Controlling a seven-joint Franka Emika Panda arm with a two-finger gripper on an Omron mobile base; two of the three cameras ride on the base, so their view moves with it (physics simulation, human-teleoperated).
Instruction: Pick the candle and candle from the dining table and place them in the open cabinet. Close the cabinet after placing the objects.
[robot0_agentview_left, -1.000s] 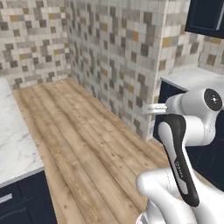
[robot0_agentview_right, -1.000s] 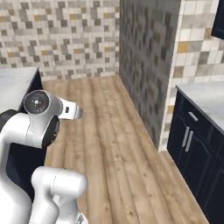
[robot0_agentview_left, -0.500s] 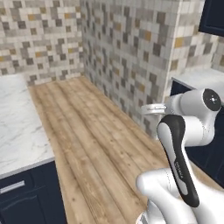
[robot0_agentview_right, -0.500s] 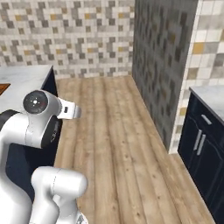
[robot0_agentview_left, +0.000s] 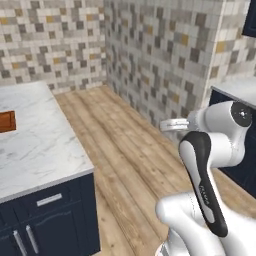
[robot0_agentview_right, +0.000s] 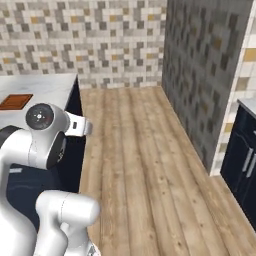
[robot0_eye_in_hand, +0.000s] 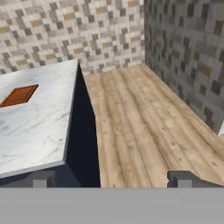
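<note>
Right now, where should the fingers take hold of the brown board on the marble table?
Probably from above, pinching across the brown board's narrower span. It lies flat and thin on the dining table, leaving no side face to clamp.

Both base views look forward over the arm at the dining table (robot0_agentview_left: 40, 145) corner, the hand view closer.

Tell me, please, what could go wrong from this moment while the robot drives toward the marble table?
The dining table has a sharp corner beside the wooden floor lane; the base could clip its navy side. No candle is visible on the part of the top in view, just a brown flat piece, so the robot may stop at the wrong spot. The claw is empty and open, and the tiled wall narrows the passage.
</note>
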